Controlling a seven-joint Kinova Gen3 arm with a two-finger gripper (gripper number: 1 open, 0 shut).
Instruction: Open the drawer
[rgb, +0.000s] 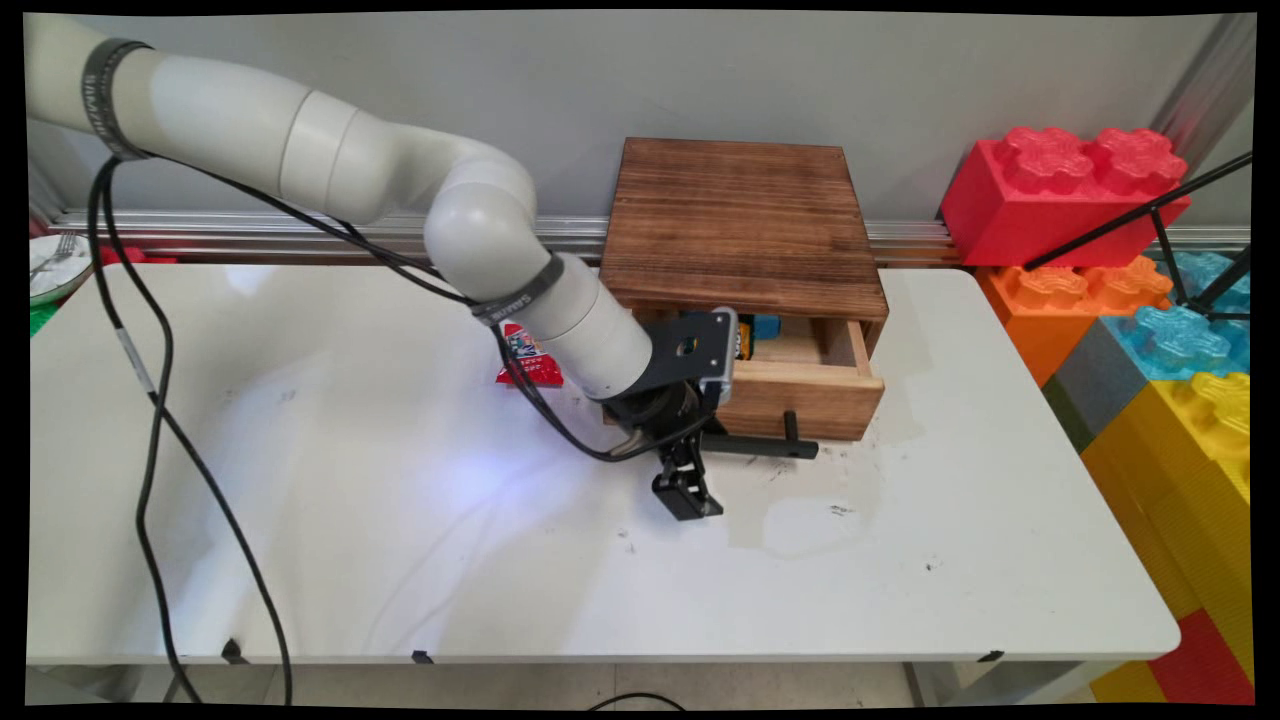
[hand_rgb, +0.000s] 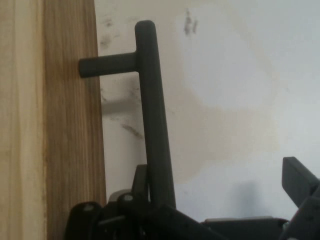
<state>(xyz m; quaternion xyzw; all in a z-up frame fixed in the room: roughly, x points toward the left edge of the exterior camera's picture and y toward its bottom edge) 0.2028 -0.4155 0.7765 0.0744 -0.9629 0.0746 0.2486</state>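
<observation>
A: Well, from the main view, where does the gripper (rgb: 690, 495) sit?

B: Low over the white table (rgb: 400, 560), just in front of the wooden drawer box (rgb: 740, 225). The drawer (rgb: 800, 385) stands partly pulled out, and its black bar handle (rgb: 765, 447) runs right beside the gripper's linkage. Inside the drawer a blue thing (rgb: 766, 326) and a yellow-and-black one (rgb: 743, 343) show at the back. A red packet (rgb: 528, 360) lies on the table behind the arm.

A: And the hand view?

B: The drawer's wooden front (hand_rgb: 50, 125) fills one side. The handle (hand_rgb: 150, 100) runs down between the fingers (hand_rgb: 295, 180), one on either side.

A: Clamped on it?

B: No. The fingers stand apart, the far one well clear of the bar, so nothing is gripped.

A: How far along, then?

B: The drawer is part open, not fully out, and the handle lies loose within the jaws.
</observation>
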